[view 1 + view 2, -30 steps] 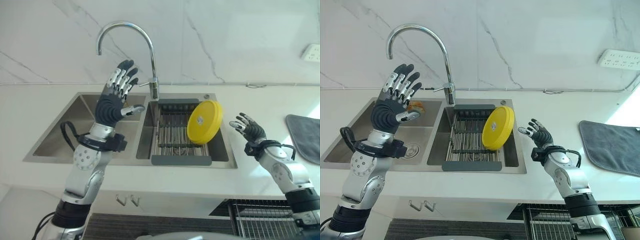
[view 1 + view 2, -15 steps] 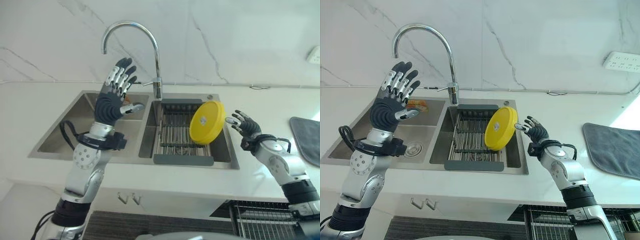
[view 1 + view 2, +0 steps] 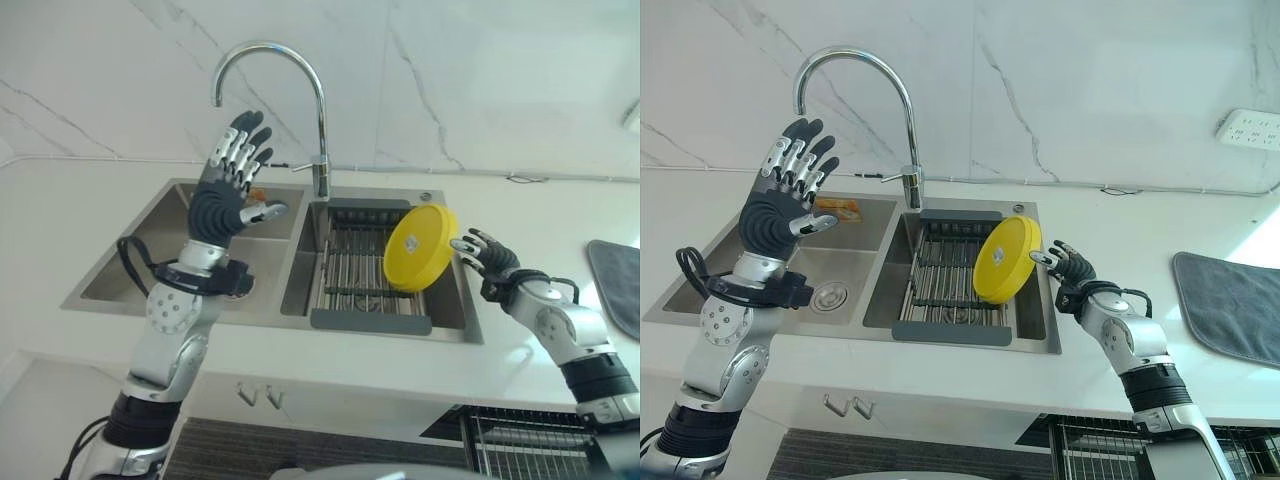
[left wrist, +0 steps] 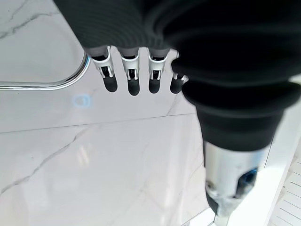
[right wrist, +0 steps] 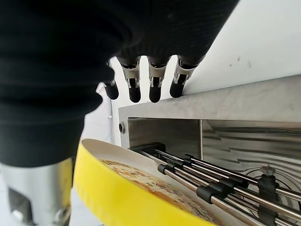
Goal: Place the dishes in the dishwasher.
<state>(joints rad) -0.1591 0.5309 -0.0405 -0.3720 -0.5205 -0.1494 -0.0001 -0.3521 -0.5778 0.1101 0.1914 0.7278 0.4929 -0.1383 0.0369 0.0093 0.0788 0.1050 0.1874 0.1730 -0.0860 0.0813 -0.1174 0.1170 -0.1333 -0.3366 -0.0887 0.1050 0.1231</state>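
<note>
Dishes number one: a round yellow plate (image 3: 421, 247), standing on edge and tilted in the right basin of the double sink (image 3: 130, 270), leaning at that basin's right side on a grey drying rack (image 3: 352, 270) of parallel bars. A small pale mark sits near the plate's middle — too small to read. In the right wrist view a printed pattern shows on the plate's inner face, not legible either.

One right hand (image 3: 484, 256) is just beside the plate's right edge, over the sink's right rim, fingers spread and straight, holding nothing; whether a fingertip touches the plate cannot be told. One left hand (image 3: 226, 194) is raised above the left basin, palm away from the camera, fingers (image 4: 133, 80) straight and fanned, thumb out — nothing in it.

One curved chrome tap (image 3: 290, 90) rises at the sink's back edge between the two basins. A small orange thing (image 3: 838, 206) lies at the back of the left basin, well behind its drain (image 3: 826, 294). One dark grey mat (image 3: 1232, 305) lies at the table's (image 3: 520, 205) right edge, well apart from the sink. The table between the sink's right rim and the mat is bare white. Wire racking (image 3: 520, 440) shows below the table's front edge on the right.
</note>
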